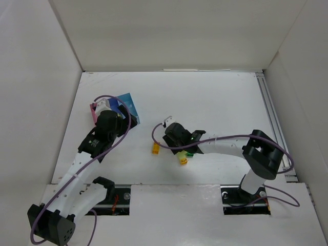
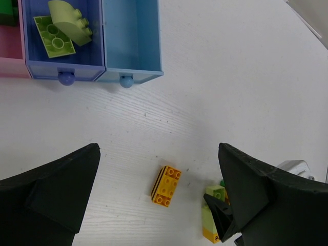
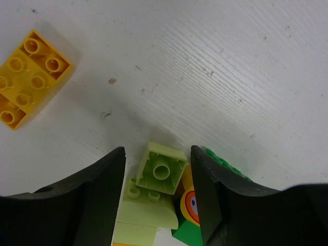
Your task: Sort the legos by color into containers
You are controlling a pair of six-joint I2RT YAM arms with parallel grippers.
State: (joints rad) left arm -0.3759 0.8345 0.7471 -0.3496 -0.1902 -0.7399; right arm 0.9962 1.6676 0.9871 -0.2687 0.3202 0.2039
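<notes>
Now: right pincer straddling a light-green brick, jaws unclenched

Right pincer (image 3: 158,152) is hanging over the table (image 3: 215,61) with its jaws spread and is clamping nothing. One light-green square brick (image 3: 162,173) is lying hollow side up between the two fingers (image 3: 87,205), with a sliver of gap showing on each side. One pale curved piece (image 3: 146,218) is touching it from below in the right wrist view. One dark green brick (image 3: 225,165) is peeking out past the other finger, and one piece with an orange disc (image 3: 192,203) is sitting against it. One orange brick (image 3: 28,77) is lying apart, outside the jaws, toward the upper left of that view.

Left pincer (image 2: 159,148) is hovering released and is holding nothing. That same orange brick is lying on the table between its fingers, and the cluster is sitting beside the right finger. Ahead of it the row of containers (image 2: 102,73) is standing, three boxes counted: one pink box (image 2: 10,48), one darker blue box (image 2: 87,54), one light blue box (image 2: 130,36). Two light-green pieces are resting in the darker blue box: a flat plate (image 2: 54,37) and a curved one (image 2: 72,20). A dark green bit (image 2: 6,13) is showing in the pink box, too cropped to count.
</notes>
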